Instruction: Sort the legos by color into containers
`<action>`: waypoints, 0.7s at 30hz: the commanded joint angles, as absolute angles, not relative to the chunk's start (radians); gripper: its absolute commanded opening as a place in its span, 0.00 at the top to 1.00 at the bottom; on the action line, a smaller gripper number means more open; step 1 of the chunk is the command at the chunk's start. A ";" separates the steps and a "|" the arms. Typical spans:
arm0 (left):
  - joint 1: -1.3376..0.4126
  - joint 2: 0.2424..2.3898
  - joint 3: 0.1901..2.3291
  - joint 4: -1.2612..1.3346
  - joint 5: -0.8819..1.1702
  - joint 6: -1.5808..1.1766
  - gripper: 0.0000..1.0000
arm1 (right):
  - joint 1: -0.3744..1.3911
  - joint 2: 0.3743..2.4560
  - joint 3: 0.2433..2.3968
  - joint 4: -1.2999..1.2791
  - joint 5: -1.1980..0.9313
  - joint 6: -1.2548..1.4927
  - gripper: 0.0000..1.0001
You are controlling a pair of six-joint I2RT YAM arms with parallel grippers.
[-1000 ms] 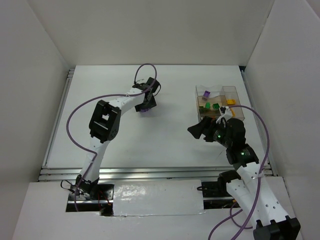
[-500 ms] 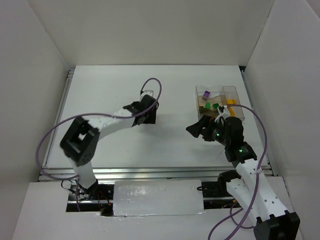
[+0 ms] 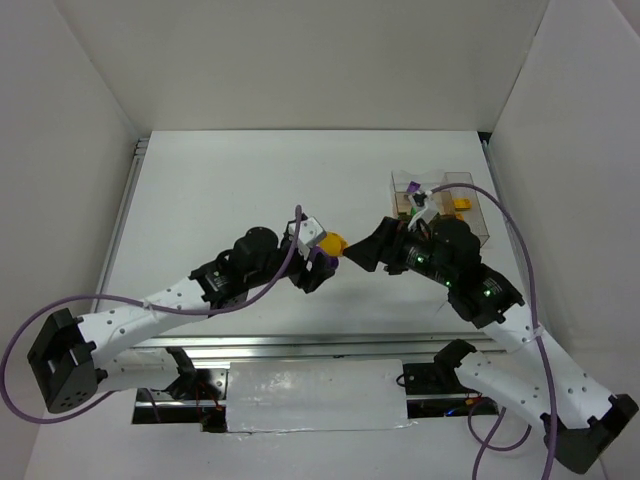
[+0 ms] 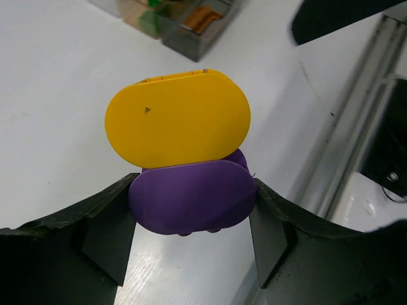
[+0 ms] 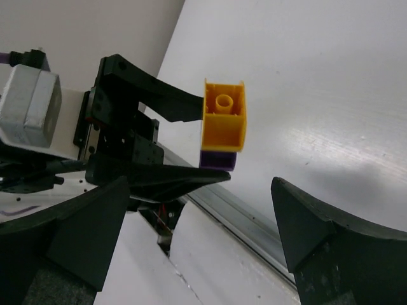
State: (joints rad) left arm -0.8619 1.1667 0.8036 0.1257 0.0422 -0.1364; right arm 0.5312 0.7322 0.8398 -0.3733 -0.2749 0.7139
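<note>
A stacked pair of legos, a yellow brick (image 4: 178,117) pressed onto a purple brick (image 4: 191,197), is held in the air above the middle of the white table (image 3: 220,190). It sits well to the left of the container (image 3: 470,181). Your left gripper (image 4: 191,203) has hold of the pair. Its jaws are partly closed, and the two dark fingers (image 4: 105,238) press on opposite sides of the purple brick, while the yellow one juts out free beyond the tips. From the right wrist view, the yellow brick's hollow underside faces the camera, with the purple brick tucked just under it. Your right gripper (image 3: 368,255) is spread as wide as it goes and holds nothing. Its open jaws point at the yellow brick from the right, close to it but not touching. The clear divided container stands at the far right of the table, partly hidden behind your right arm. Inside it you can make out a purple lego (image 3: 412,187), an orange lego (image 4: 202,16) and a green lego (image 4: 151,19), in separate compartments as far as the views show.
</note>
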 commanded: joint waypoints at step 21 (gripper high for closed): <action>-0.948 1.091 0.828 0.150 0.308 -0.060 1.00 | 0.736 0.887 0.844 -0.244 -0.230 0.739 1.00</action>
State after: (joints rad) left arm -0.9371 1.1091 0.8112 0.0700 0.2565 -0.0742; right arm 0.7296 0.8898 0.8555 -0.3477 -0.1219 0.7574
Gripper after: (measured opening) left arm 0.751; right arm 0.451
